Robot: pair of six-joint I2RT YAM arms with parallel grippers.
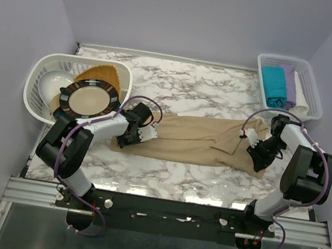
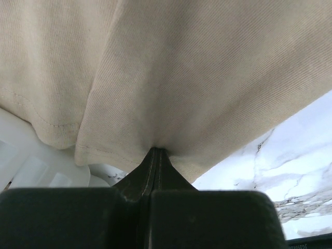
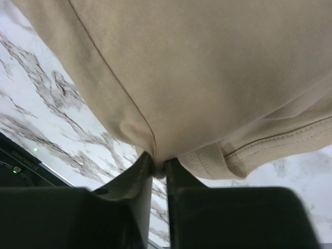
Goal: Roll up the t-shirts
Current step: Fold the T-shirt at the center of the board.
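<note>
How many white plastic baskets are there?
2: one white lattice basket at the far left holding a round tan plate, the other at the far right holding folded cloths.

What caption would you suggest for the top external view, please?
Left hand and right hand each pinch an end of the beige t-shirt laid across the marble table.

The beige t-shirt point(image 2: 207, 78) is running off the top edge of both wrist views. The plate point(image 1: 89, 101) is hiding part of the white basket point(image 1: 32, 89).
</note>
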